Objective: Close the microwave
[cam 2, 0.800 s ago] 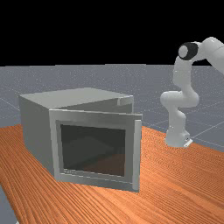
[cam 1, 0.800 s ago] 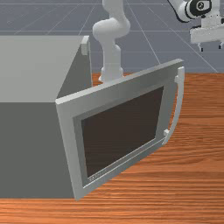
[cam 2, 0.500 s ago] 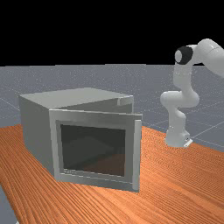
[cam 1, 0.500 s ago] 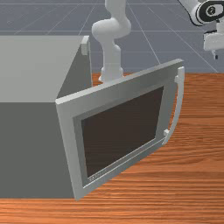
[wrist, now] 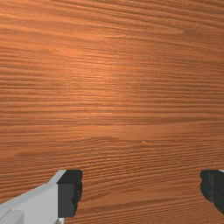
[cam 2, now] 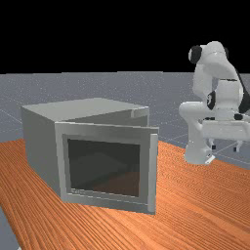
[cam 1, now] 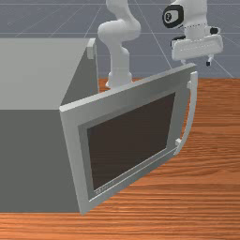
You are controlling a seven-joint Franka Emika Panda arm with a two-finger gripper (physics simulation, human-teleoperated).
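The microwave door [cam 1: 126, 136] stands swung out from the grey microwave [cam 1: 33, 159], with a curved handle [cam 1: 191, 112] along its free edge. In the far view the open gripper [cam 2: 225, 148] hangs fingers down, to the right of the door [cam 2: 105, 166]. The front view has the gripper [cam 1: 197, 63] just beyond the door's upper free corner, which partly covers one finger. The wrist view shows the fingers of the gripper [wrist: 142, 192] wide apart over bare wood. A light grey shape [wrist: 30, 205] beside one finger looks like part of the door or a finger; I cannot tell which.
The microwave body [cam 2: 44, 151] sits on the wooden table [cam 2: 200, 205], at the far view's left. The arm's base [cam 2: 196, 154] stands near the back edge of the table, past the door's free edge. Bare wood [cam 1: 211, 187] lies beside the handle.
My hand has swung toward the front view's left and somewhat lower, and has turned. It has come into sight in the far view. The door and microwave have not moved.
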